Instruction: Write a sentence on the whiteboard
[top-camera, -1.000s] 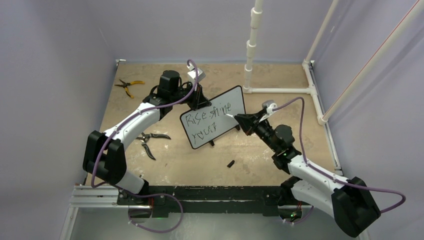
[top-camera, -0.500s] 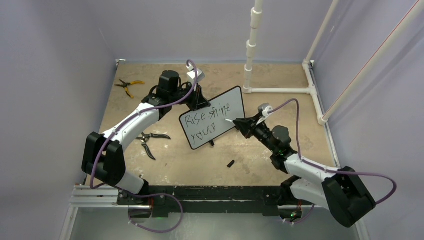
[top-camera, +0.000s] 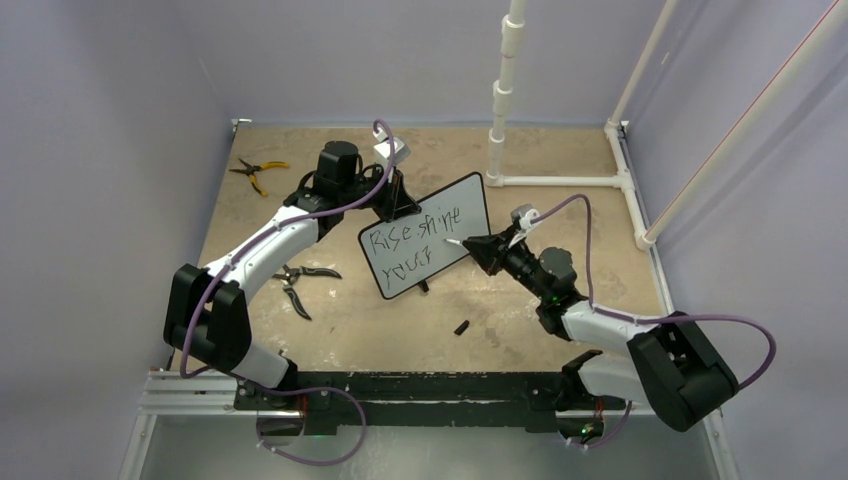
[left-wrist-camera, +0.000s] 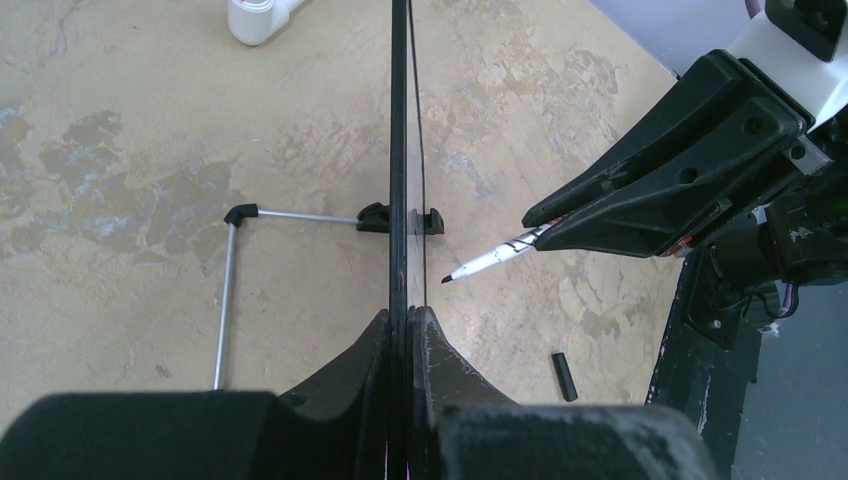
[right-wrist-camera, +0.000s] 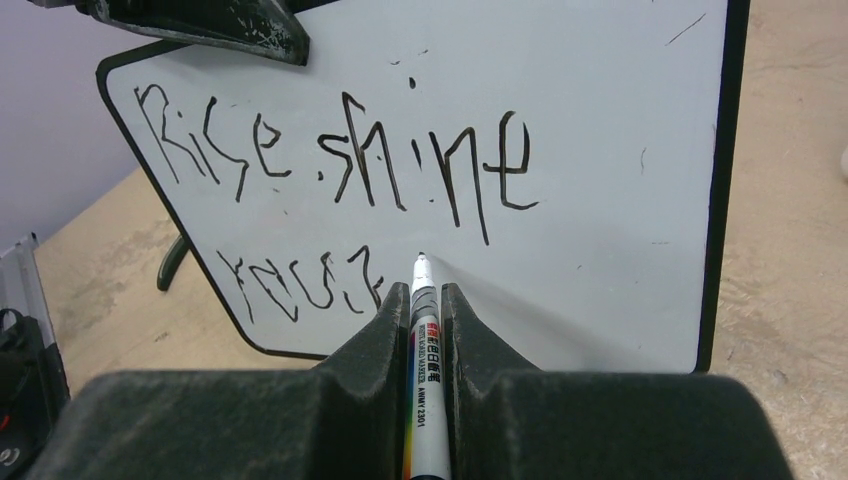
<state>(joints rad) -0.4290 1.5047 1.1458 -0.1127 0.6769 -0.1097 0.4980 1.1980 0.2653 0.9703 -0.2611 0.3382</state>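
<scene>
The whiteboard (top-camera: 465, 203) stands tilted at mid-table, and my left gripper (top-camera: 392, 205) is shut on its top edge. In the left wrist view the board (left-wrist-camera: 399, 150) shows edge-on between my shut fingers (left-wrist-camera: 410, 318). The sentence (right-wrist-camera: 340, 165) reads "Rise shine" with "your" below. My right gripper (right-wrist-camera: 420, 295) is shut on a white marker (right-wrist-camera: 424, 330). Its tip points at the board just right of "your". The left wrist view shows a small gap between the marker (left-wrist-camera: 490, 260) and the board.
A black marker cap (top-camera: 462, 327) lies in front of the board. Black pliers (top-camera: 300, 280) lie to the left and yellow-handled pliers (top-camera: 258, 170) at the far left. A white pipe frame (top-camera: 505, 100) stands at the back right. The board's wire stand (left-wrist-camera: 232, 290) juts out behind it.
My right arm has moved lower, bringing the marker tip from just below "shine" to just right of "your". The board and my left arm have not moved.
</scene>
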